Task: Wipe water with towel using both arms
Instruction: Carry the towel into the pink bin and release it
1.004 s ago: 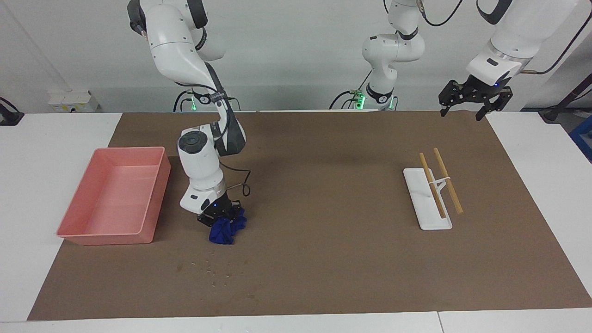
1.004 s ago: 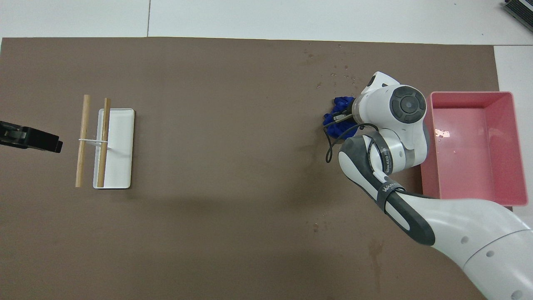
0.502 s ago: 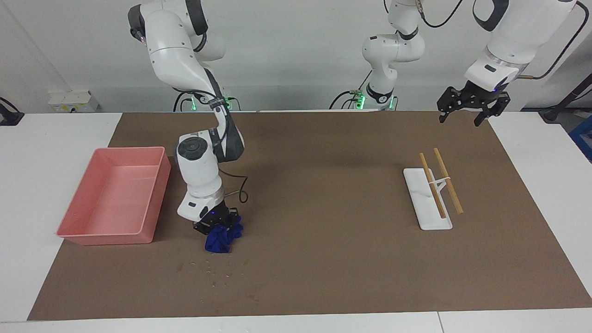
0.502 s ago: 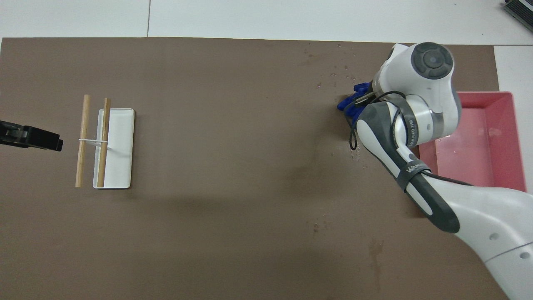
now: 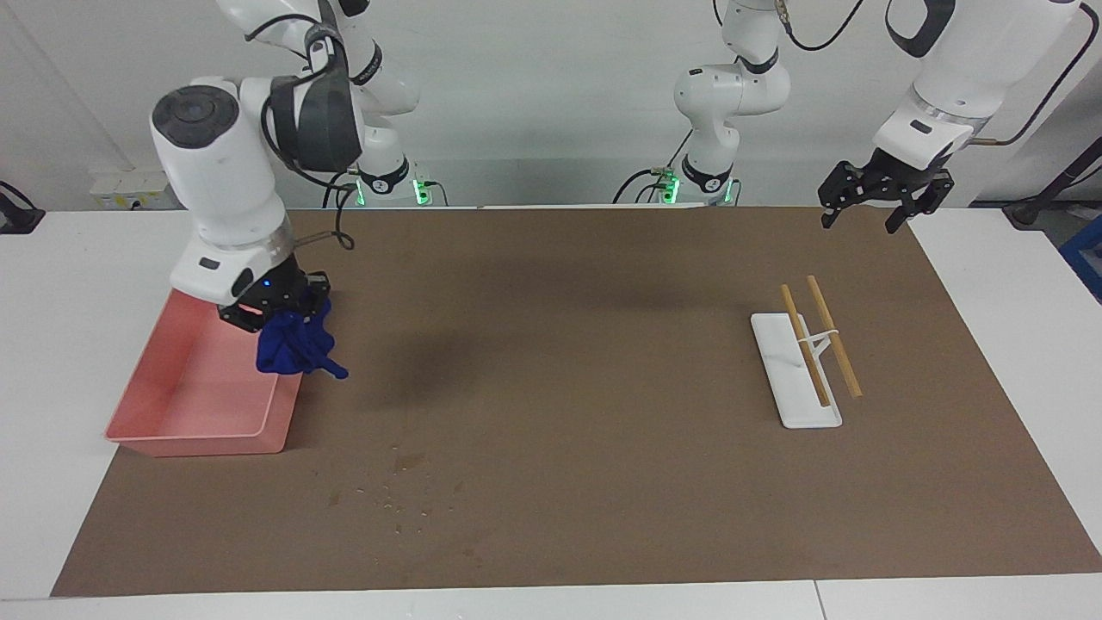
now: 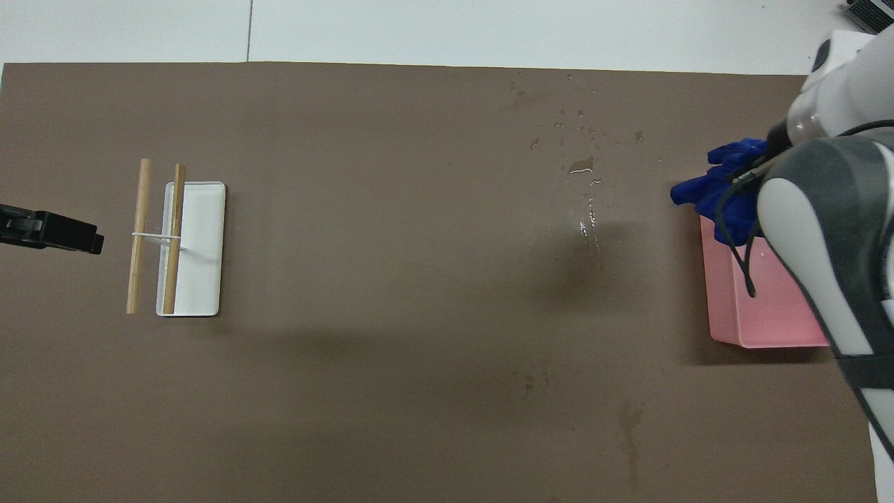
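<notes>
Right gripper (image 5: 274, 308) is clamped on the blue towel (image 5: 295, 346), raised over the edge of the pink tray (image 5: 198, 405). The water (image 5: 405, 482) lies as scattered droplets on the brown mat (image 5: 603, 482). Left gripper (image 5: 869, 202) hangs with fingers apart, waiting over the mat's side.

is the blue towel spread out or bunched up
Bunched up: the towel hangs in a wrinkled clump from the shut right gripper, over the pink tray's edge.

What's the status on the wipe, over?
Right claw shut on towel, raised over pink tray edge. Left claw open, waiting. Water droplets remain on mat. Nothing in the way.
</notes>
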